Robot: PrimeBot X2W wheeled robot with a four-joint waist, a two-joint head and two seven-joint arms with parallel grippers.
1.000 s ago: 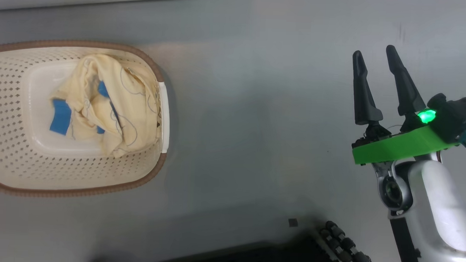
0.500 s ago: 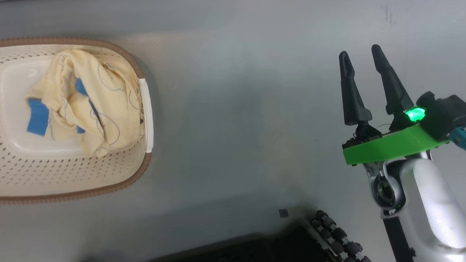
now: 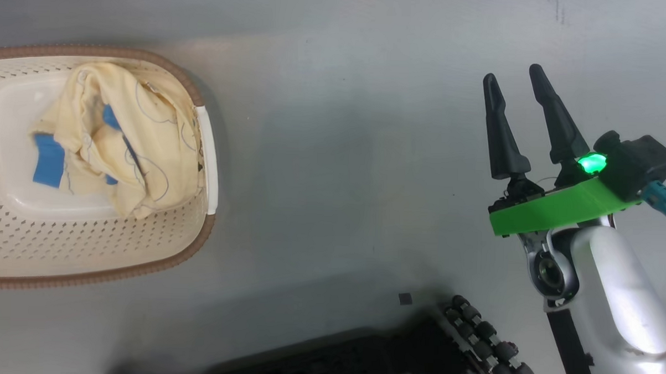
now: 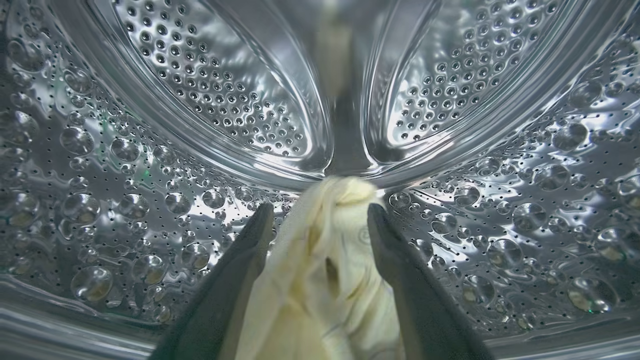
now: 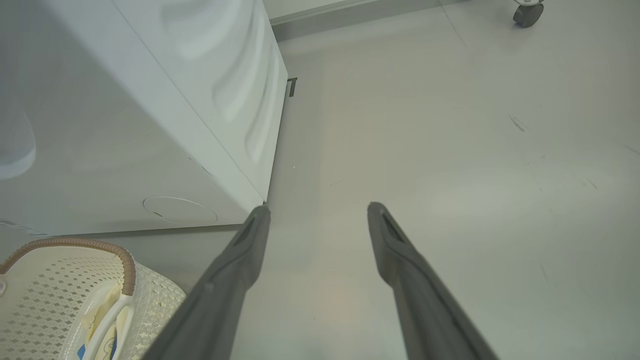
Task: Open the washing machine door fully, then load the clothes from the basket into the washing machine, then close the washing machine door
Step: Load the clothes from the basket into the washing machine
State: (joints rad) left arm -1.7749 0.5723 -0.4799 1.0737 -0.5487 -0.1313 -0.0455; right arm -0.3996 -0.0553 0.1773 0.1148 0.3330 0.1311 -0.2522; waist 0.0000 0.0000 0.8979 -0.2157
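The left gripper (image 4: 317, 215) is standing with its jaws wide apart, and a cream cloth (image 4: 325, 285) is lying slack between the two fingers and bunching just past their tips; whether it is touching the pads I cannot tell. This gripper is reaching deep inside the drum (image 4: 210, 90), pointing at the seam where the perforated back wall is meeting the dimpled side, so the left arm is stretching into the washer (image 5: 125, 140). The right gripper (image 3: 513, 72) is spreading its jaws too, over grey floor (image 3: 339, 154), its fingers pointing up the head view and leaning slightly left. Behind them the green mount (image 3: 559, 209) is tilting, and the pale forearm (image 3: 617, 296) is running down to the lower right corner. The basket (image 3: 159, 258) is sitting on the floor well to the left of that gripper, just in front of the washer, and the clothes (image 3: 118, 141), cream with blue patches, are lying heaped inside it against its right wall.
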